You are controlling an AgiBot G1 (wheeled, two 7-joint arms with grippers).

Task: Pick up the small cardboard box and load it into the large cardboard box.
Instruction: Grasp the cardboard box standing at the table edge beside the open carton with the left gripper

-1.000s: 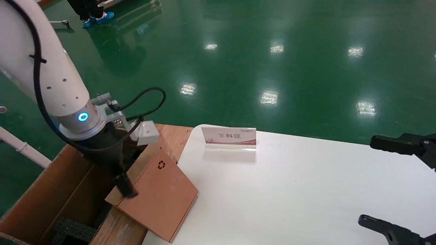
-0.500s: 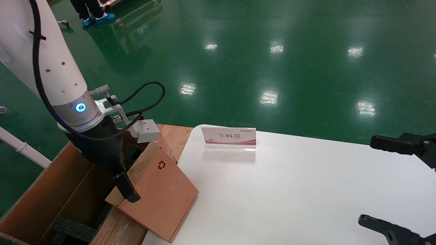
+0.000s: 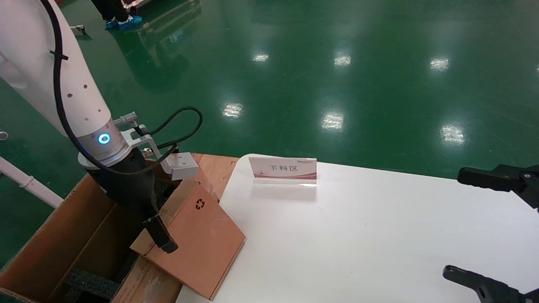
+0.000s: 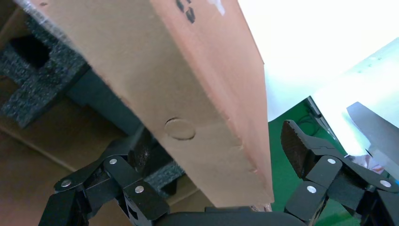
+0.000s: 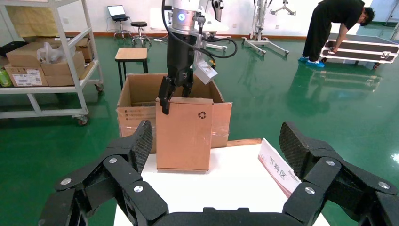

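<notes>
A: Setting? Green glossy floor (image 3: 337,63), white counter (image 3: 358,235) in the head view, a metal shelf rack (image 5: 47,70) and a wooden stool (image 5: 131,54) farther back in the right wrist view.

B: Left hand (image 3: 162,240) first. It sits at the upper edge of the small cardboard box (image 3: 198,240), over the opening of the large cardboard box (image 3: 54,244). In the left wrist view the fingers (image 4: 301,146) stand apart on either side of the box edge, with a clear gap between this finger and the cardboard. Not clamped.

A: And the small box itself?

B: Tilted. Its lower end rests on the counter edge just beyond the hand; its upper end leans over the large carton's near wall. The recycling symbol (image 3: 199,204) faces the right hand. In the left wrist view black foam pieces (image 4: 37,80) lie inside the carton, just below the hand.

A: Farther out?

B: A small sign card (image 3: 283,170) stands on the counter, well apart from the left hand. A wooden board (image 3: 217,166) shows behind the carton.

A: Right hand?

B: Right hand (image 3: 484,227) parked at the counter's far side, fingers (image 5: 301,148) spread wide, holding nothing.
</notes>
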